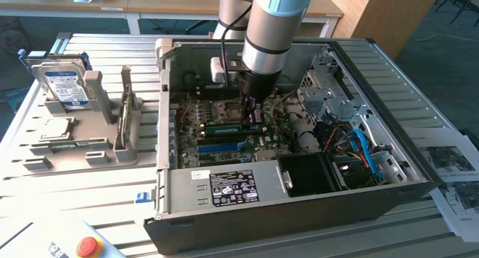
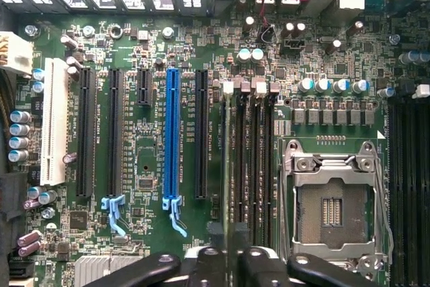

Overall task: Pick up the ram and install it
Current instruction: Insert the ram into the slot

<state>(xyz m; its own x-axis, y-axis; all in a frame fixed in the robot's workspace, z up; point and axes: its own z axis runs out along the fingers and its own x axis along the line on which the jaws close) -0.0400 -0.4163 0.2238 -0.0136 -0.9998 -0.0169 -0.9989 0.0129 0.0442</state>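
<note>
As far as the exterior view shows, the ram (image 1: 224, 129) stands on edge in a board slot just beside the empty socket (image 1: 228, 109), inside the open case (image 1: 299, 213) on the desk (image 1: 60, 196). The pincer (image 1: 250, 118) hangs right over it; whether it pinches the stick or has let go I cannot tell. I judge the pick-up done and the seating near its end, though the latches are too small to check.

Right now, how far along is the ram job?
Done: the gripper is down at the slots beside the empty socket. In hand: a thin edge-on strip below it, perhaps the ram. Left: seating, which I cannot confirm.
</note>
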